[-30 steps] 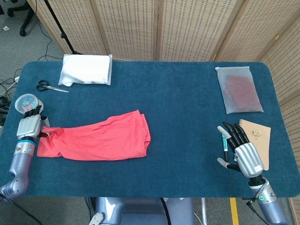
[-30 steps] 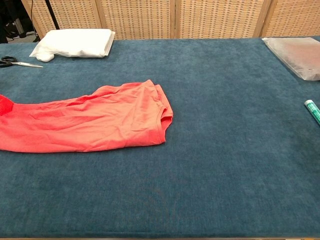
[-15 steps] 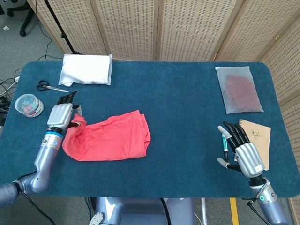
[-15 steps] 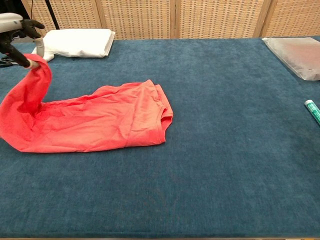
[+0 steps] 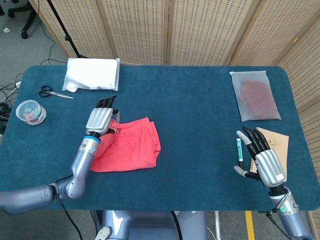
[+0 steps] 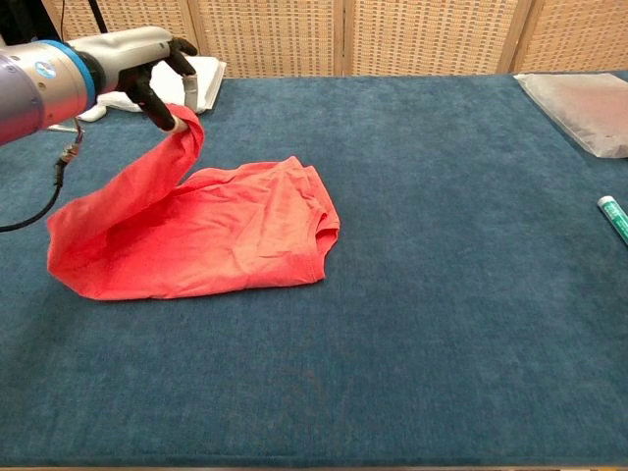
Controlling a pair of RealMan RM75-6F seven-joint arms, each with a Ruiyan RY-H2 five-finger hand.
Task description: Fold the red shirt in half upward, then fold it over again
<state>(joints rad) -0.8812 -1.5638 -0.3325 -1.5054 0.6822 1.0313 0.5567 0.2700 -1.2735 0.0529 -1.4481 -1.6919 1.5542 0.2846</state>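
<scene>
Chest view shows the left hand (image 6: 147,61) pinching one end of the red cotton shirt (image 6: 235,240), lifted above the blue felt tabletop (image 6: 451,294); the rest lies below its fingers (image 6: 157,103). Right hand (image 5: 262,157) rests empty, fingers apart.

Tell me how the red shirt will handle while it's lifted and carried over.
Probably floppy: the red shirt sags in a curve below the left hand. Likely light, since a pinch holds its edge up. It may land wrinkled.
</scene>
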